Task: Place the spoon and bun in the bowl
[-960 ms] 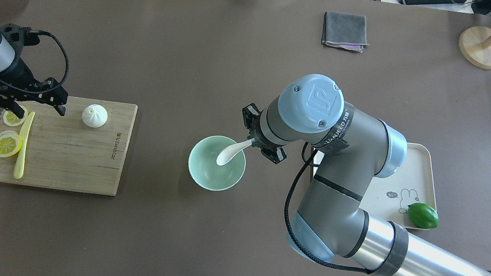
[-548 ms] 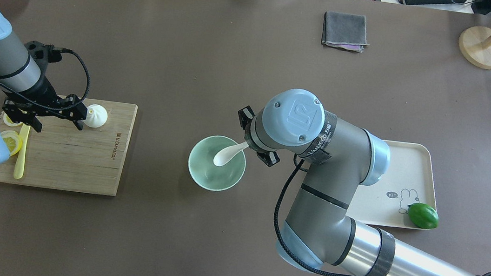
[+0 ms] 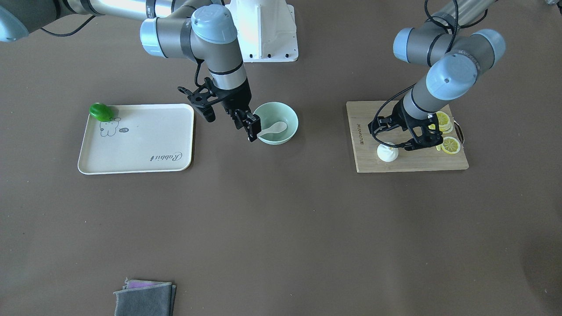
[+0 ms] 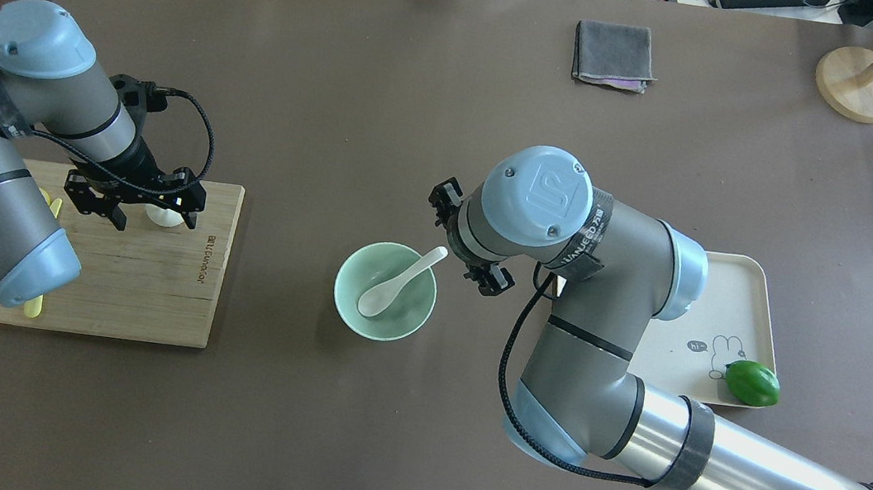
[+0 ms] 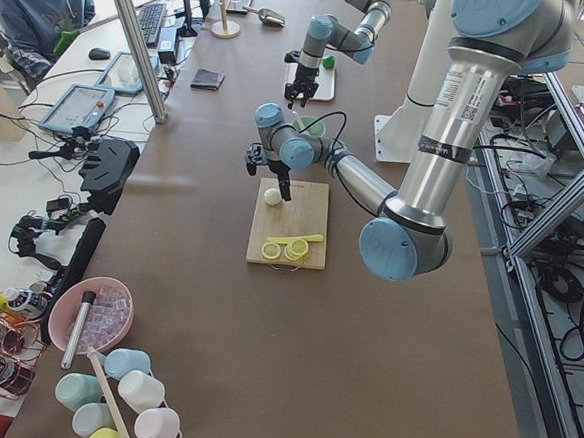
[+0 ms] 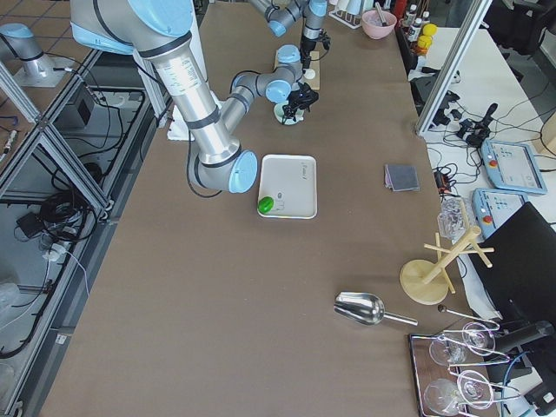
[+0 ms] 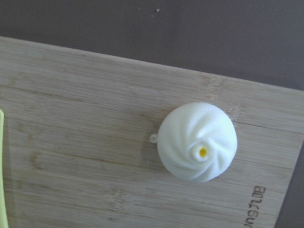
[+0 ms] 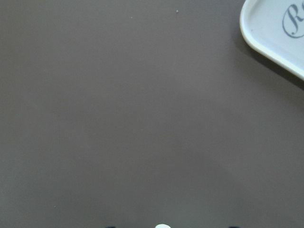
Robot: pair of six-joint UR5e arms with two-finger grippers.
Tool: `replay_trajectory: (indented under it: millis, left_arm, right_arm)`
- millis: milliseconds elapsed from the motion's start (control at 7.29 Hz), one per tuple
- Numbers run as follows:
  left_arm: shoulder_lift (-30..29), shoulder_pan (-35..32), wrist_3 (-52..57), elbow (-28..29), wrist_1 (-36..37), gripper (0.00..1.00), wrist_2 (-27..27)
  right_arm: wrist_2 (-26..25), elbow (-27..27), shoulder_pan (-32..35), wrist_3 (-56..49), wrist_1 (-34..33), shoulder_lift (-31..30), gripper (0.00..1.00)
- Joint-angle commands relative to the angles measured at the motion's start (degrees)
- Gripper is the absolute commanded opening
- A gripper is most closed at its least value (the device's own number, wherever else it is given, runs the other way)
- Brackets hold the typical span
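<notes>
Evidently the bun is the step in hand. On the left, the small white round steamed bun with a pleated top (image 7: 197, 141) sits on the pale rectangular wooden cutting board (image 4: 148, 285), near its far edge. The left gripper (image 4: 153, 214) hovers over it with jaws spread wide, a finger on either side, grasping nothing. Towards the middle, the glossy white soup spoon (image 4: 385, 287) already lies in the small pale mint-green bowl (image 4: 404, 320), scoop down inside and handle propped on the rim. Just right of that rim, the right gripper (image 3: 230, 123) has its jaws apart and empty, with the handle tip between them. Next, I judge, the left arm must descend squarely, close gently on the bun, and carry it across to the bowl.
</notes>
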Motion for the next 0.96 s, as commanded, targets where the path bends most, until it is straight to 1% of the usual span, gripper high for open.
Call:
replay_trajectory:
  millis: [0, 137, 274, 548, 685, 823]
  left_arm:
    - [-0.71, 0.0, 4.44, 1.95, 0.14, 0.96, 1.68]
    - [-0.71, 0.0, 4.72, 2.48, 0.14, 0.88, 1.69]
    - [-1.49, 0.0, 4.73, 4.14, 0.06, 0.71, 1.69]
    - [-2.38, -0.09, 4.64, 5.21, -0.03, 0.12, 1.6]
    - [-2.56, -0.43, 4.55, 5.12, -0.03, 0.0, 1.6]
    - [-3.6, -0.61, 3.51, 4.25, 0.32, 0.0, 1.43]
  right_arm:
    - [4.23, 3.8, 2.44, -4.1, 0.02, -3.83, 1.0]
    - [4.23, 4.78, 2.44, -4.65, 0.02, -4.63, 1.0]
    - [4.58, 4.96, 3.14, -5.0, 0.02, -4.64, 1.0]
    - [7.73, 7.41, 5.42, -8.5, -0.06, -7.18, 1.0]
    - [7.75, 7.77, 5.78, -9.04, -0.06, -7.71, 1.0]
    - [7.92, 9.0, 6.56, -9.14, -0.06, -8.76, 1.0]
